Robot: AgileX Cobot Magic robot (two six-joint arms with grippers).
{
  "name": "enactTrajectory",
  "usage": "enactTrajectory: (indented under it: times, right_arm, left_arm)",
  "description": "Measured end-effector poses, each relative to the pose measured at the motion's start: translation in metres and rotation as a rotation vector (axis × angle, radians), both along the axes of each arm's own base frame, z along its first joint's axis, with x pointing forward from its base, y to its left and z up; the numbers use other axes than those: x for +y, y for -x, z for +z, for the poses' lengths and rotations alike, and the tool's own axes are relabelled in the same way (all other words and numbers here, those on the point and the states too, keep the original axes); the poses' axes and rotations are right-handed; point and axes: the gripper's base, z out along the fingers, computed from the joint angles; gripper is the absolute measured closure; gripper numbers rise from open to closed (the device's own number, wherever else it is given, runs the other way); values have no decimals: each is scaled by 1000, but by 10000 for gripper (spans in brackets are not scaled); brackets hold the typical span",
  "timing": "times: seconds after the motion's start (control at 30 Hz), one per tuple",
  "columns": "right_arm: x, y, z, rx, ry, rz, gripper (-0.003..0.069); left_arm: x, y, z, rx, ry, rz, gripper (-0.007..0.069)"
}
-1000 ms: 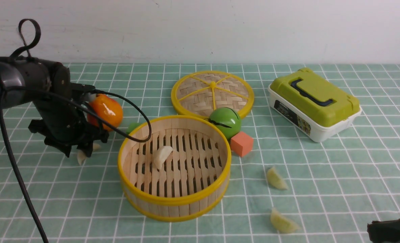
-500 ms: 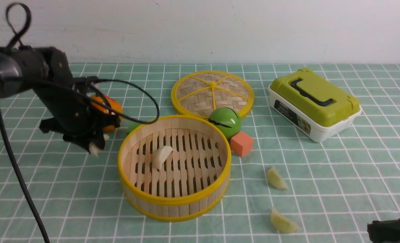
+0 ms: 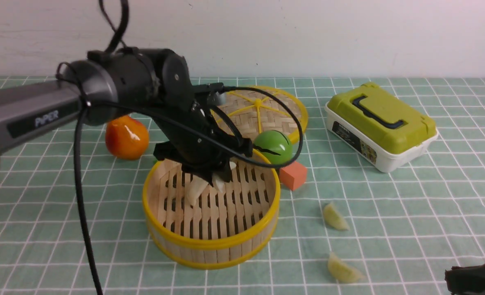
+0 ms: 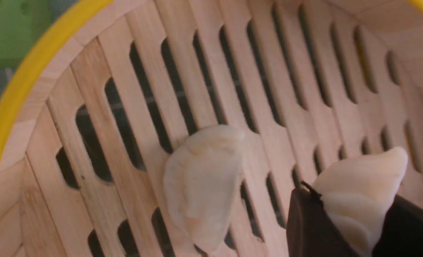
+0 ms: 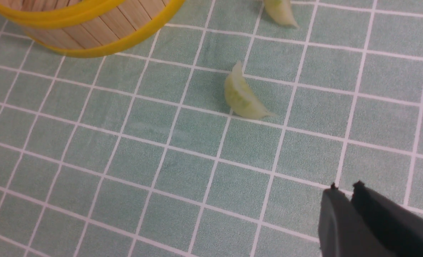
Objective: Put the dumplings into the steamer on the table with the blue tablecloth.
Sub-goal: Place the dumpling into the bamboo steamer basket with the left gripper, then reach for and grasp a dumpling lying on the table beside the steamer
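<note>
**Q:** What is the left arm doing?

**A:** The left gripper [image 3: 215, 179] hangs over the far half of the steamer [image 3: 211, 246], a round bamboo basket with yellow rims in the middle of the table. Its two dark fingers pinch a cream-white dumpling [image 4: 361, 178] over the slatted floor.

**Q:** Is anything lying in the basket?

**A:** Yes. A second white dumpling [image 4: 204, 182] lies on the slats, just left of the pinched one.

**Q:** And the other dumplings?

**A:** Both are on the blue tablecloth [image 3: 390, 205], right of the steamer. The farther yellow-green dumpling [image 3: 335, 217] is near the basket's right side. The nearer yellow-green dumpling [image 3: 343, 270] is closer to the robot.

**Q:** And the right arm?

**A:** The right gripper [image 5: 344, 187] hovers at the near right corner with its fingers pressed together, apart from the nearer yellow-green dumpling.

**Q:** What else is on the cloth?

**A:** A woven lid [image 3: 259, 112] lies beyond the steamer. A green ball [image 3: 273, 145] and a pink cube [image 3: 293, 175] sit just beside its far right rim. An orange fruit [image 3: 127, 137] is on the left, and a green-lidded box [image 3: 381, 125] is far right.
</note>
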Motion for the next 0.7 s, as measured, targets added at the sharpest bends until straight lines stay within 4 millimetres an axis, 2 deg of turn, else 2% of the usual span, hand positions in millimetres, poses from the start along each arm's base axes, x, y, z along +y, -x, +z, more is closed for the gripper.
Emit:
enactTrajectory:
  times: [0.1,0.23,0.5,0.63,0.7]
  right_arm:
    - [0,0,0,1,0,0,596]
    - [0,0,0,2,-1,1,595]
    - [2,3,-1,36,-25,11,582]
    - [6,3,5,83,-41,43,559]
    - [9,-3,14,114,-40,81,520]
  left_arm:
    - [-6,-3,-12,-1,-11,33,433]
    - [-13,-3,-17,-9,-4,35,414]
    - [-15,1,-21,36,-17,30,259]
    - [-12,3,-5,33,-41,17,249]
    - [-7,8,26,-17,-49,6,253]
